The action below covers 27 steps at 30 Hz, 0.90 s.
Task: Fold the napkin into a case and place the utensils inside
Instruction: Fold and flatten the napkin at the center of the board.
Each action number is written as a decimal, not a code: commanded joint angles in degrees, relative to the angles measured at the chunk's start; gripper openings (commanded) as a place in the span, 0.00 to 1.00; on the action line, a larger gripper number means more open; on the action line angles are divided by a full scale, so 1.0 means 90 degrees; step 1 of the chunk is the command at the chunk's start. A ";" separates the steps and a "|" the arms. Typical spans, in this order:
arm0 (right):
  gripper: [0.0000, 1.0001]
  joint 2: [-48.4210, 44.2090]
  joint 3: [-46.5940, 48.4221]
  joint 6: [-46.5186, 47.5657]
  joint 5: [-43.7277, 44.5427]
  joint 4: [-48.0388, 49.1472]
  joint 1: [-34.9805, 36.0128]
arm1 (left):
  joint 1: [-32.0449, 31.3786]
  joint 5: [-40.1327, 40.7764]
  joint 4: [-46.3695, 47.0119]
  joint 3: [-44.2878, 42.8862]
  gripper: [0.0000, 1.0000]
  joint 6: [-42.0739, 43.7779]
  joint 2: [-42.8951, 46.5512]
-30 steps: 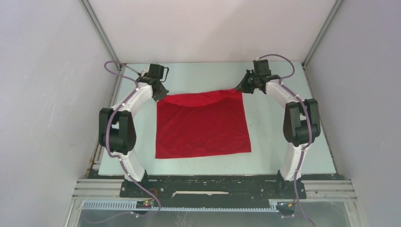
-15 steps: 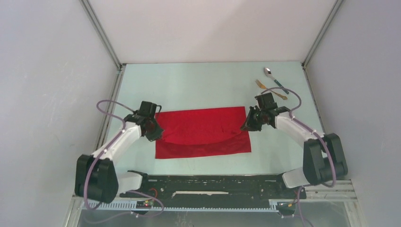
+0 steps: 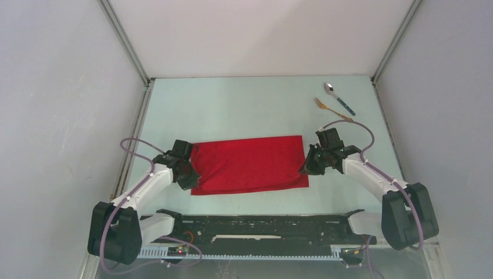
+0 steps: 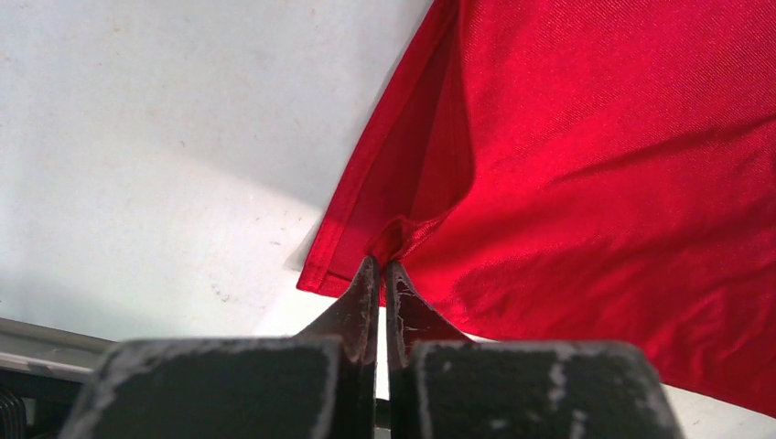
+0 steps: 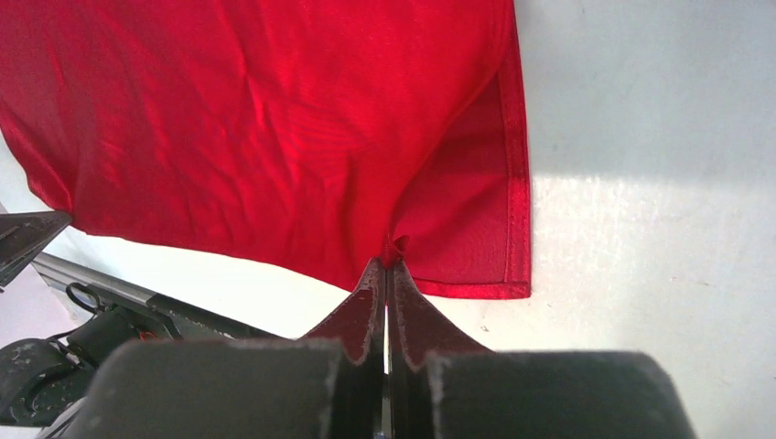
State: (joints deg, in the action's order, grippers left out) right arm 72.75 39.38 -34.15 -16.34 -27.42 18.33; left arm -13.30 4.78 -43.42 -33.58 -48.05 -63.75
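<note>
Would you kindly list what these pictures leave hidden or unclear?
- Top view: pinch points of left gripper and right gripper, hidden under their wrists.
- Wrist views: napkin cut off by frame edges; spoon and fork out of frame.
- Top view: fork tines, too small.
- All views: napkin's lower layer, mostly covered.

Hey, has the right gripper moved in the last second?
Yes. The right gripper, shut on the napkin's corner, has come from the table's far side toward the black base rail, pulling that corner down nearly onto the napkin's near edge.
</note>
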 commanded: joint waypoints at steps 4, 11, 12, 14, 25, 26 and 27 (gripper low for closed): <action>0.00 -0.0222 -0.0243 -0.0148 0.0160 0.0068 0.0034 | -0.0036 0.0217 0.0010 0.0099 0.00 -0.0108 0.0096; 0.00 -0.0352 -0.0421 -0.0324 0.0194 0.0079 0.0113 | -0.0037 0.0341 0.0015 0.0096 0.00 -0.0177 -0.0053; 0.00 -0.0329 -0.0458 -0.0347 0.0194 0.0088 0.0144 | -0.0045 0.0366 0.0028 0.0098 0.00 -0.0183 -0.0071; 0.00 -0.0280 -0.0522 -0.0416 0.0195 0.0146 0.0193 | -0.0046 0.0350 0.0053 0.0090 0.00 -0.0176 -0.0140; 0.00 0.0083 -0.0645 -0.0476 0.0345 0.0420 0.0318 | -0.0126 0.0333 0.0083 0.0044 0.00 -0.0207 -0.0422; 0.00 0.0098 -0.0646 -0.0476 0.0350 0.0418 0.0319 | -0.0131 0.0327 0.0074 0.0056 0.00 -0.0216 -0.0413; 0.00 0.0113 -0.0645 -0.0468 0.0358 0.0420 0.0317 | -0.0133 0.0329 0.0057 0.0067 0.00 -0.0225 -0.0384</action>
State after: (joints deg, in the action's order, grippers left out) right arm 73.19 33.89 -37.78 -14.44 -25.36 21.12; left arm -13.98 6.87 -43.00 -32.80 -49.06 -67.53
